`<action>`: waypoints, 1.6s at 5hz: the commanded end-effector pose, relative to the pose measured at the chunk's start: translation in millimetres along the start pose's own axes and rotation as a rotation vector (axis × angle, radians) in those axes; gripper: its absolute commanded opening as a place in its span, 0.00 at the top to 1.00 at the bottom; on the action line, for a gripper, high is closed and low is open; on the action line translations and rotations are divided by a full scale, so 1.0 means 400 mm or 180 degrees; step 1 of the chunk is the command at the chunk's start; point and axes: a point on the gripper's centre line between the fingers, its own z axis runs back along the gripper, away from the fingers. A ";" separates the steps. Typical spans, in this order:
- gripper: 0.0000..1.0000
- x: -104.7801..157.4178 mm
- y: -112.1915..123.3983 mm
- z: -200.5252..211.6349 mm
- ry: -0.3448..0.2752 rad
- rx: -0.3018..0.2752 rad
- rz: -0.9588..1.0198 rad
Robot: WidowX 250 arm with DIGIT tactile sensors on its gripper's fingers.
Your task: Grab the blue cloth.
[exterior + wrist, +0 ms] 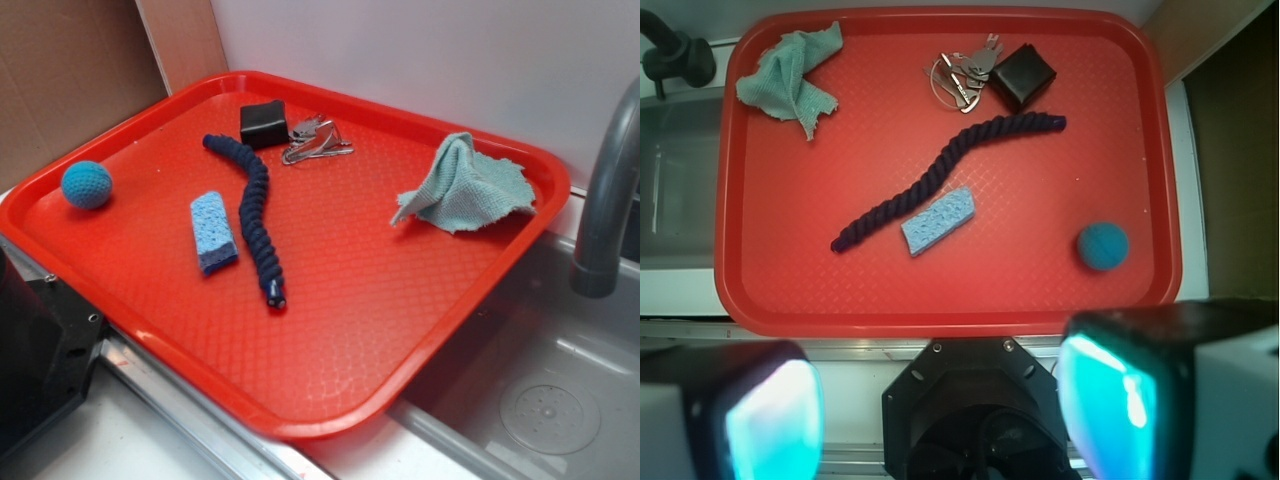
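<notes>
Where the red tray meets its far corner beside the sink, the blue cloth lies crumpled, a pale teal rag of waffle-textured fabric with ragged edges, one fold peaked upward. Seen from the wrist view, it sits in the tray's upper left corner, close to the rim and apart from everything else. Across the tray's pebbled floor lie a dark navy rope, a light blue sponge just beside it, a blue ball, a black box and a bunch of keys. Bare tray surrounds the cloth on the sides facing the middle. A grey tap stands near the cloth's corner. Both fingers of the claw stand spread wide, empty, above the worktop edge, well apart from the cloth.
</notes>
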 end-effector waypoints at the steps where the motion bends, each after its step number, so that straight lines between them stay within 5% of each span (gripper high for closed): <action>1: 0.00 0.000 0.000 0.000 0.0000 0.0000 0.0000; 2: 0.00 0.109 -0.021 -0.140 -0.0126 0.0274 -0.0097; 3: 0.00 0.220 -0.087 -0.248 -0.0247 0.0178 -0.0440; 4: 0.00 0.288 -0.165 -0.333 -0.0556 -0.0222 -0.0645; 5: 0.00 0.326 -0.230 -0.388 -0.0526 -0.0550 -0.1003; 6: 0.00 0.340 -0.278 -0.420 -0.0512 -0.0501 -0.1197; 7: 0.00 0.380 -0.309 -0.460 -0.0611 -0.0103 -0.1252; 8: 0.00 0.419 -0.349 -0.494 -0.0589 -0.0011 -0.1491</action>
